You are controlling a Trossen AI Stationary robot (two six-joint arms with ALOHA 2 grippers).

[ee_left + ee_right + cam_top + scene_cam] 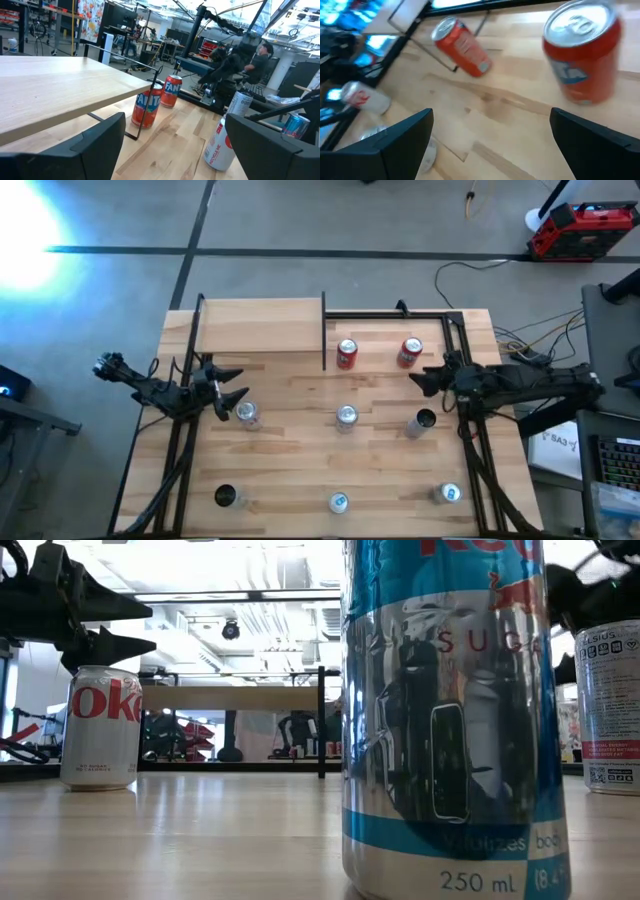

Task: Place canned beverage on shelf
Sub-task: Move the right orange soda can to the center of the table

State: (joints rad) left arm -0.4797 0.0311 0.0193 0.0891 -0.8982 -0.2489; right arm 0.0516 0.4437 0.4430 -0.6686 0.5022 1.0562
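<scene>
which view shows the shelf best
The high view: the shelf lies whole at the table's far left, black frame visible, nothing on it. The left wrist view shows its board close; the low view only its edge; the right wrist view barely a corner.

Grey floor [300,220] (black tape line [300,253] crossing), red toolbox [583,230].

**Left wrist: shelf beside two orange cans**

You see the left gripper [172,145] with its fingers [95,145] spread, nothing between them. The pale shelf [55,90] fills one side; two Fanta cans [147,106] stand just beside its black frame, a silver-and-red can [221,141] nearer.
</scene>
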